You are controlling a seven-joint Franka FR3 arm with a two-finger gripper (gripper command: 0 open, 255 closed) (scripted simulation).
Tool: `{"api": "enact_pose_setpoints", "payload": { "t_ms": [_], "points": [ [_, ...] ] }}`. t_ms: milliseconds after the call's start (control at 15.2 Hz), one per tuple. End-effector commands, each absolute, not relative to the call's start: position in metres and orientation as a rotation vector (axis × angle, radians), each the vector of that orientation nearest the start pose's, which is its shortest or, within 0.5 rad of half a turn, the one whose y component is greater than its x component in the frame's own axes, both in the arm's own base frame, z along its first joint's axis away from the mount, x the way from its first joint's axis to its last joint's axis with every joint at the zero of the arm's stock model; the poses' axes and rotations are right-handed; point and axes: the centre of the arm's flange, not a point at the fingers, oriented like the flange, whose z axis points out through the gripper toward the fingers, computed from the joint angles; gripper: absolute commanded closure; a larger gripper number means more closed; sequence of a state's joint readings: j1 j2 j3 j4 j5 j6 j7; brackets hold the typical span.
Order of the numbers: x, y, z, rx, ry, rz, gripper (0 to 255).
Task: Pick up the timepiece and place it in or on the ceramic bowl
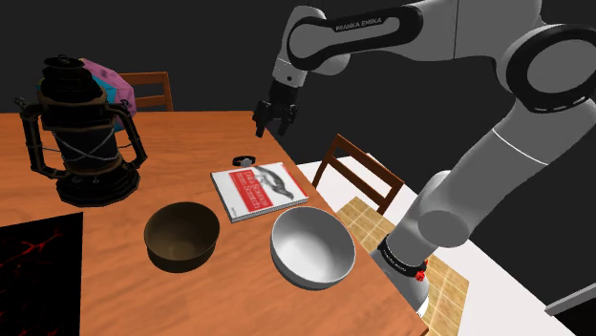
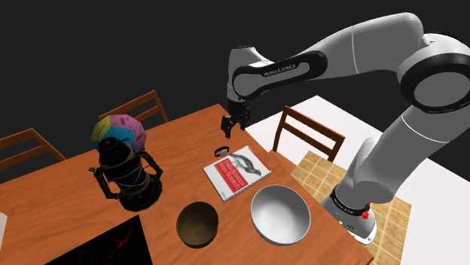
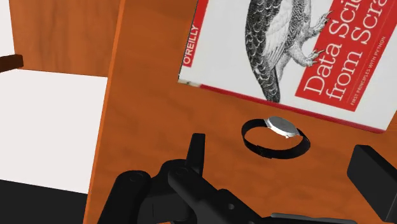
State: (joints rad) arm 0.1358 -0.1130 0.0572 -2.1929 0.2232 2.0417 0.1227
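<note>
A small black wristwatch with a silver face lies flat on the wooden table, just beyond the far edge of a white and red book. My black gripper hangs open above the watch and touches nothing. In the wrist view the watch lies below, between the two spread fingers. An empty white bowl stands near the table's right edge. Beside it is an empty brown bowl.
A tall dark lantern stands on the table with a many-coloured faceted ball behind it. A black mat lies at one corner. Wooden chairs stand around; the table edge runs close to the watch.
</note>
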Motion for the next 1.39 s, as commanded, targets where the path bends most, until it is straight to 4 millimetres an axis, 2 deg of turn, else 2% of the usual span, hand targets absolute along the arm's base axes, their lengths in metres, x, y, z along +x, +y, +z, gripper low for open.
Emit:
{"api": "enact_pose_setpoints", "payload": {
  "t_ms": [0,396,924,1320],
  "points": [
    [0.511,0.123,0.416,-2.939,0.048,0.118,0],
    [0.557,0.167,0.374,-2.887,0.033,0.171,0],
    [0.552,0.177,0.335,-2.887,0.033,0.171,0],
    [0.552,0.177,0.335,-2.887,0.033,0.171,0]
  ]
}}
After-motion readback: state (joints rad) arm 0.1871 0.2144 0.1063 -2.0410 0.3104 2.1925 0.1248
